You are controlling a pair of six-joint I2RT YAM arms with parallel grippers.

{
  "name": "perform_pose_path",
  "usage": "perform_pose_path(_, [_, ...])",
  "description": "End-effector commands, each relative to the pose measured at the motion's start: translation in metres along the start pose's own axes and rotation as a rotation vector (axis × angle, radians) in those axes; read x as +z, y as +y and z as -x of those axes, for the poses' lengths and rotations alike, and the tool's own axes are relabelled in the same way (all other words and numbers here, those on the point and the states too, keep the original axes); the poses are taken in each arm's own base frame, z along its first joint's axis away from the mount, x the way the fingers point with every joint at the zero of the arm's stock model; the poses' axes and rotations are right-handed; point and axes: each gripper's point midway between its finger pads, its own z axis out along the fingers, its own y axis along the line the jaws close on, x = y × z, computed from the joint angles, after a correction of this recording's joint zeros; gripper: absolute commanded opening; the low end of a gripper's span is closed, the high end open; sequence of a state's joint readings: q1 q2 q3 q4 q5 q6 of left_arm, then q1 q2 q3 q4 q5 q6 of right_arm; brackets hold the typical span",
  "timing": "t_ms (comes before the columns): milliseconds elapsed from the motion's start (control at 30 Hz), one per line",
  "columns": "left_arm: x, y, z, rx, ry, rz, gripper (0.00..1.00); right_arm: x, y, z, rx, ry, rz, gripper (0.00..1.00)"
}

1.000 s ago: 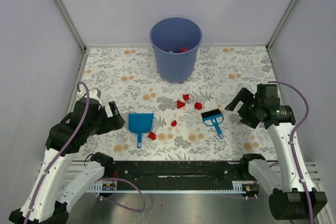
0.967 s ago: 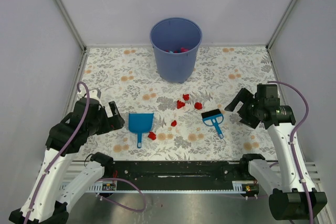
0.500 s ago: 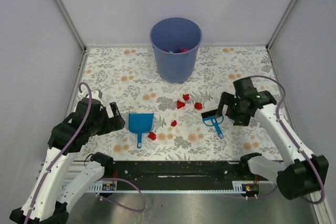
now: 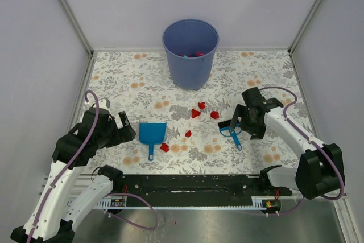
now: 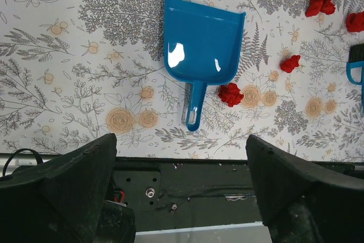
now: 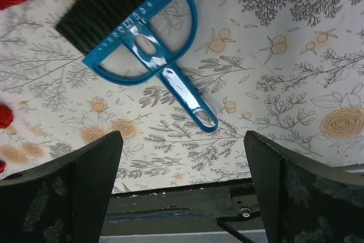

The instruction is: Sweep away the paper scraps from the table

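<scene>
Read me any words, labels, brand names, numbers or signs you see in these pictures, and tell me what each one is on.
No text can be read in any view.
Blue dustpan: plain, no lettering visible.
Blue brush: no lettering visible.
Blue bin: plain.
Table: leaf and flower print only, no words.
Small coloured patch below the black rail: too small to read.
</scene>
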State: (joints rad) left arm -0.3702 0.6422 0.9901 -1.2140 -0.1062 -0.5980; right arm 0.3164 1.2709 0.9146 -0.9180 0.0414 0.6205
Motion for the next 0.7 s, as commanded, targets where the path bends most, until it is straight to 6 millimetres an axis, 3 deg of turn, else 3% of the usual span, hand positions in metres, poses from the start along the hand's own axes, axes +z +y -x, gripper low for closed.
perform_pose_path(0, [-0.004,0.001,0.008,-0.019,-0.042,0.003,0.99,0.025,-0.004,-0.011,0.09,0.001,-0.021,0.96])
perform_pose_path(167, [-0.003,0.002,0.006,-0.025,-0.041,0.004,0.99,0.042,-0.015,-0.024,0.095,0.012,-0.041,0.93])
perform_pose_path(500, [-0.001,-0.001,0.004,-0.039,-0.023,0.003,0.99,0.063,-0.005,-0.036,0.041,0.059,-0.049,0.84])
perform_pose_path(667, [0.0,0.0,0.003,-0.044,-0.021,0.002,0.99,0.069,0.002,-0.036,-0.012,0.076,-0.081,0.7])
